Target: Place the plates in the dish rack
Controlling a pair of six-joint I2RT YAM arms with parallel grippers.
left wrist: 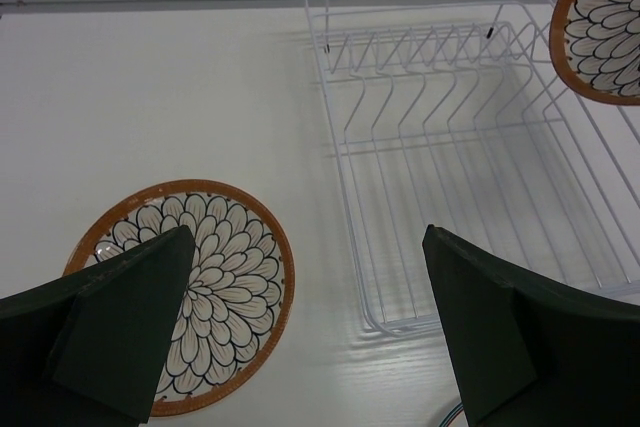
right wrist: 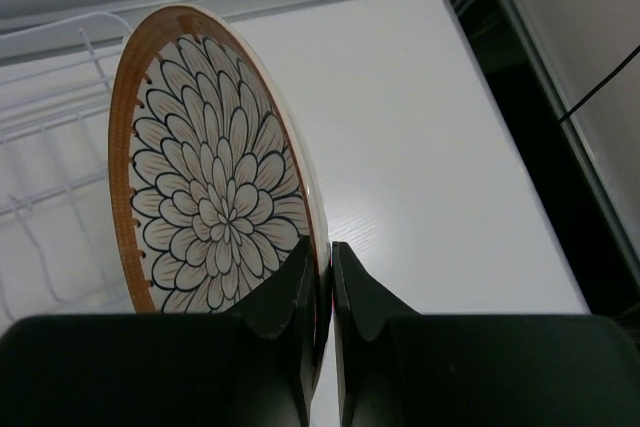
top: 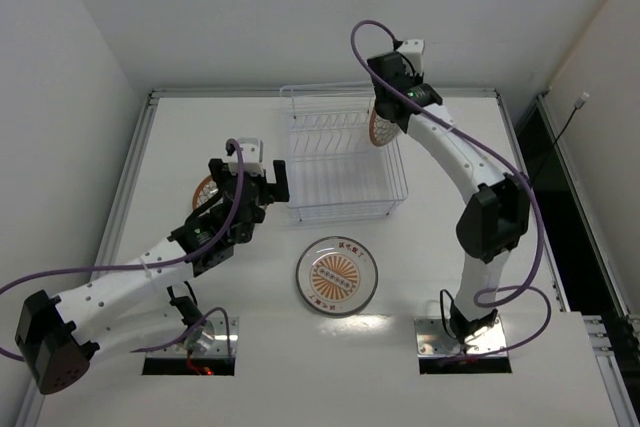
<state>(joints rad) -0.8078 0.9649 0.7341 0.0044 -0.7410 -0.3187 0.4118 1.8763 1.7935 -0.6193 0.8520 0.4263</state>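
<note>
The right gripper (right wrist: 322, 253) pinches the rim of an upright petal-patterned plate (right wrist: 215, 187) near the dish rack (right wrist: 50, 117).

table (top: 200, 132): white, flat
rail (top: 320, 92): metal, along the table's far edge
wall (top: 250, 7): plain white
cord (top: 568, 119): thin, black, at right

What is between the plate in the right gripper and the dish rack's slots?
Nothing visible. The right gripper holds the petal plate on edge by the far right side of the dish rack, whose slot prongs are bare.
</note>
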